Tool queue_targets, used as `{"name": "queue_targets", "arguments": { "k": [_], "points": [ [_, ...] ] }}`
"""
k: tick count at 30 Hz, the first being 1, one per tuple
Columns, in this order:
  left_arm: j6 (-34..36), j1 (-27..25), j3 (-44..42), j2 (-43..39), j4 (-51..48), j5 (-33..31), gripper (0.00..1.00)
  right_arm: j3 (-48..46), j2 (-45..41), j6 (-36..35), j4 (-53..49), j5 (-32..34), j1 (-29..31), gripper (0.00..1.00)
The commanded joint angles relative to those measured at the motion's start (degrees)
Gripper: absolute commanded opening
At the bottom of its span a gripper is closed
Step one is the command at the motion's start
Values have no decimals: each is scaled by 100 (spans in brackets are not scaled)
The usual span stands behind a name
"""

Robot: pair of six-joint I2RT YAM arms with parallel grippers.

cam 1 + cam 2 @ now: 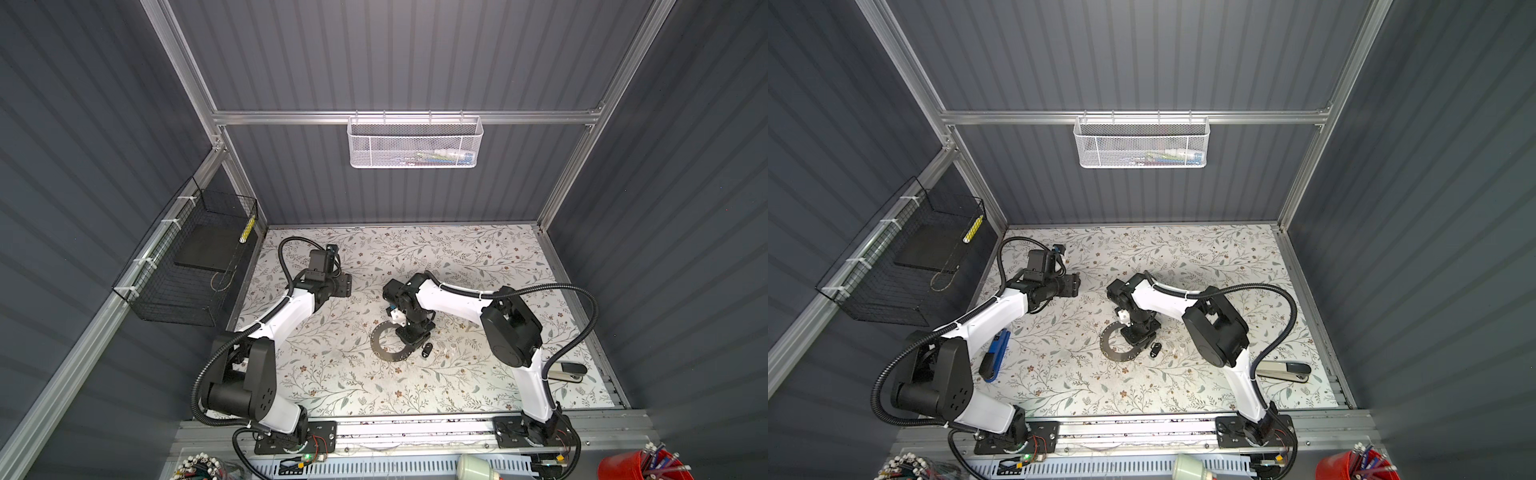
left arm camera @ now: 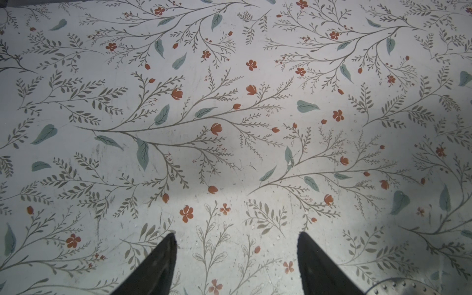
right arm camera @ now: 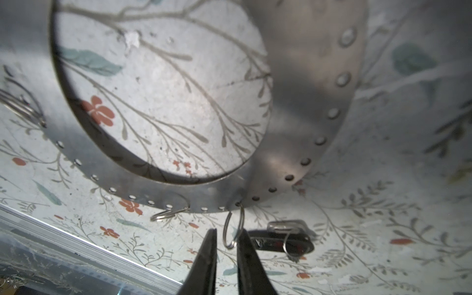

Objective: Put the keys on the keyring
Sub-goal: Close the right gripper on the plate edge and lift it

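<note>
The keyring (image 1: pixel 375 341) (image 1: pixel 1106 345) lies flat on the flowered table; it is a wide grey metal band (image 3: pixel 301 107) with small holes along its rim. A small wire split ring (image 3: pixel 231 229) hangs from one rim hole. My right gripper (image 3: pixel 227 231) (image 1: pixel 411 338) (image 1: pixel 1140 338) points down at the band's near edge, its jaws narrow, with that split ring between the fingertips and a slim gap still showing. A black oval fob key (image 3: pixel 281 242) (image 1: pixel 426 350) (image 1: pixel 1155 349) with its own wire loop lies just beside them. My left gripper (image 2: pixel 237 234) (image 1: pixel 343 286) (image 1: pixel 1073 284) hangs open over bare table.
Another split ring (image 3: pixel 168 214) hangs from the band's rim. A blue stapler (image 1: pixel 996 353) lies under the left arm and a grey stapler (image 1: pixel 1283 370) at the right edge. A white mesh basket (image 1: pixel 415 141) and a black wire basket (image 1: pixel 187 266) hang on the walls.
</note>
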Motion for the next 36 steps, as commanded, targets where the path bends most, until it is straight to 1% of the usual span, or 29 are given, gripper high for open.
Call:
{"name": "queue_targets", "arguments": {
  "k": [1, 4, 11, 16, 18, 20, 23, 25, 26, 27, 29, 32, 33, 34, 36],
  "points": [
    [62, 26, 179, 78, -142, -63, 75, 128, 92, -26, -225, -76, -12, 14],
    [58, 26, 182, 75, -139, -72, 75, 140, 88, -17, -232, -73, -12, 10],
    [56, 26, 179, 71, -141, -87, 75, 80, -4, 36, -189, 2, -11, 4],
    [96, 26, 181, 66, -150, -120, 75, -41, -223, -19, -56, 87, -4, 1],
    [181, 26, 178, -9, -124, -89, 75, -145, -371, -68, 104, 176, -2, 0],
    [300, 26, 37, -209, 96, 8, 75, -342, -609, -104, 355, 485, 4, 0],
    [484, 26, -403, -732, 747, 344, 74, -752, -1174, -435, 936, 895, 14, 0],
    [533, 28, -744, -1075, 1250, 512, 73, -1019, -1636, -798, 1393, 1067, 14, 0],
    [537, 26, -851, -1199, 1426, 610, 71, -1137, -1840, -976, 1606, 1142, 14, 0],
    [520, 28, -915, -1306, 1543, 707, 67, -1290, -2047, -1176, 1844, 1152, 14, 0],
    [501, 17, -822, -1420, 1405, 826, 65, -1659, -2526, -1542, 2448, 1318, -18, 0],
    [430, 9, -556, -1555, 981, 1013, 64, -2176, -3066, -2130, 3324, 1195, -80, 0],
    [385, 9, -506, -1630, 883, 1058, 62, -2322, -3210, -2329, 3616, 1118, -107, 0],
    [312, 9, -490, -1701, 848, 1049, 58, -2448, -3351, -2484, 3838, 998, -148, 0],
    [150, 9, -490, -1853, 734, 1023, 57, -2626, -3581, -2858, 4338, 577, -234, 0]
  ]
}}
